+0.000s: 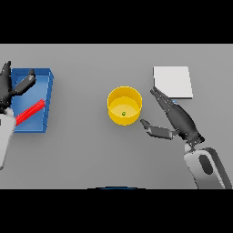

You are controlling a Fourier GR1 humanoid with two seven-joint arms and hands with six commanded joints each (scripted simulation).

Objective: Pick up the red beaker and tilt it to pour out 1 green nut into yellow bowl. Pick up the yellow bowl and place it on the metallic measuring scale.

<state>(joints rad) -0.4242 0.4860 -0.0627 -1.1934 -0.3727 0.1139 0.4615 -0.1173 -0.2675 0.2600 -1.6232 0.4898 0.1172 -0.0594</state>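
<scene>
The robot's right hand [178, 119] reaches in from the lower right of the frame, its fingers straight and spread apart from the thumb, holding nothing. The fingertips point up and to the left, toward the centre of the frame; the thumb juts out to the left, just below and to the right of the yellow bowl [124, 105]. Hand and bowl are near each other but apart.

The yellow bowl stands upright on the grey table [91, 150] at the centre of the frame, with one small green nut [123, 113] lying on its floor.

Just above the right hand's fingertips, in the upper right of the frame, lies the flat, pale metallic measuring scale [173, 82], well clear of the bowl.

At the far left edge, the left hand [9, 88] hovers over a blue tray [38, 77], its fingers open and splayed, gripping nothing. Inside the tray, at its lower part, the red beaker [30, 112] lies on its side, slanting from lower left to upper right. Whether the left hand touches the beaker cannot be told.
</scene>
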